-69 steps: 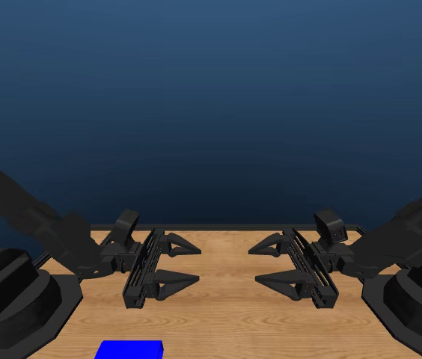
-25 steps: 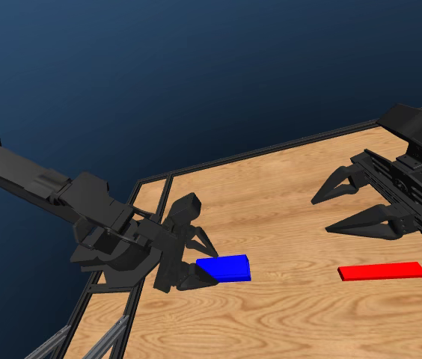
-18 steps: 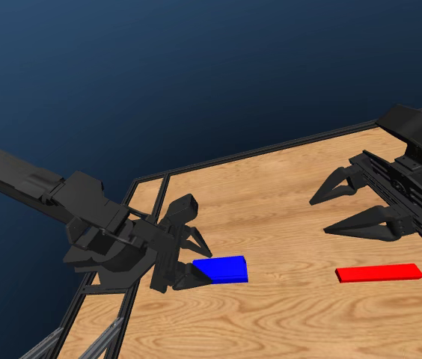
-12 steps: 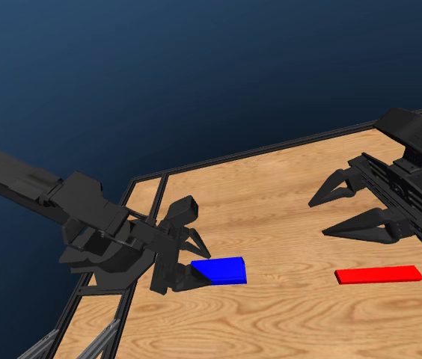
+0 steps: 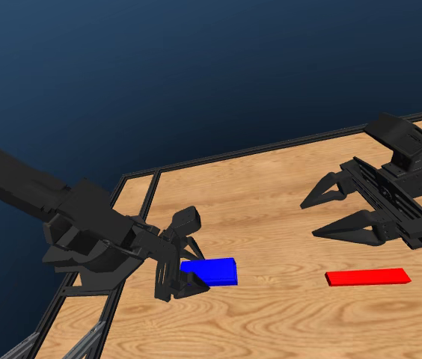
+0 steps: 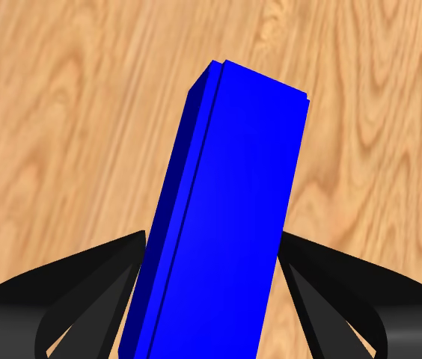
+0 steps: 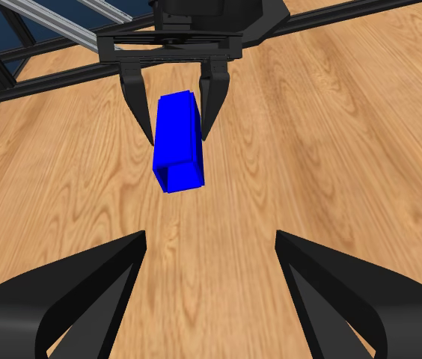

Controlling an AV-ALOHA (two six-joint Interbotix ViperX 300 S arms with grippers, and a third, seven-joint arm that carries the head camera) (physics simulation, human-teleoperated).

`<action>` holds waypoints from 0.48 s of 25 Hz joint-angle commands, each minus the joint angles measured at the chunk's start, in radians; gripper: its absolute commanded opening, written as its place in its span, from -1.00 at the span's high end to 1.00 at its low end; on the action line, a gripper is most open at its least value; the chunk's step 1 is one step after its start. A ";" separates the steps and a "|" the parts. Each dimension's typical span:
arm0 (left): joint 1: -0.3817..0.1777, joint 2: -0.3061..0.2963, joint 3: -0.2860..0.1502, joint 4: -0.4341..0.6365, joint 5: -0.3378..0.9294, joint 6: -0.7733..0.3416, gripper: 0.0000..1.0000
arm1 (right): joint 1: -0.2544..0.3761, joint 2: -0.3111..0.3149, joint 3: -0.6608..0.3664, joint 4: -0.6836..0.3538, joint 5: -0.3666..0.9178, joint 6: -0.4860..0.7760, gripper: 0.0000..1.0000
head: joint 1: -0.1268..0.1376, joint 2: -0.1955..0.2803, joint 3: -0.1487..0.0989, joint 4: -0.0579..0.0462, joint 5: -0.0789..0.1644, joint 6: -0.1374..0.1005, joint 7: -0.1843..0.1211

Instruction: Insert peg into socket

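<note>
**Socket between the left jaws, peg lying off the right gripper**

The blue socket [image 5: 212, 271] lies on the wooden table [image 5: 271, 202] with one end between the two jaws of the left gripper [image 5: 183, 268]. These stand just beside its long sides; whether they press it cannot be told. The red peg [image 5: 367, 277] lies flat near the right gripper [image 5: 326, 212], below its tips and untouched. That gripper is spread wide and holds nothing.

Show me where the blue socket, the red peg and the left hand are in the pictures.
socket [image 5: 212, 271]: head view, on its top face.
peg [image 5: 367, 277]: head view, middle of the bar's top face.
left hand [image 7: 176, 112]: right wrist view, between its two fingertips, on the blue block there.
</note>
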 commanded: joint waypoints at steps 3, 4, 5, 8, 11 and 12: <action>-0.048 0.068 0.002 -0.041 -0.122 0.016 1.00 | 0.013 -0.023 0.002 0.002 0.005 0.012 -1.00 | -0.012 -0.001 -0.013 -0.008 -0.021 -0.024 -0.034; -0.045 0.067 -0.001 -0.049 -0.133 0.019 1.00 | 0.019 -0.030 0.003 0.004 0.022 0.013 -1.00 | -0.014 -0.003 -0.012 -0.010 -0.019 -0.029 -0.043; -0.044 0.068 0.004 -0.055 -0.141 0.025 1.00 | 0.026 -0.034 0.012 0.008 0.052 0.013 -1.00 | -0.017 -0.004 -0.011 -0.012 -0.020 -0.033 -0.054; -0.044 0.068 0.007 -0.066 -0.152 0.041 1.00 | 0.051 -0.064 0.027 0.018 0.150 0.017 -1.00 | -0.038 -0.013 -0.004 -0.024 -0.017 -0.048 -0.127; -0.038 0.073 -0.002 -0.072 -0.173 0.056 1.00 | 0.082 -0.086 0.041 0.026 0.282 0.048 -1.00 | -0.069 -0.025 0.001 -0.042 -0.002 -0.087 -0.198; -0.037 0.079 -0.012 -0.073 -0.181 0.061 1.00 | 0.090 -0.090 0.044 0.028 0.331 0.056 -1.00 | -0.079 -0.028 0.001 -0.048 0.001 -0.099 -0.217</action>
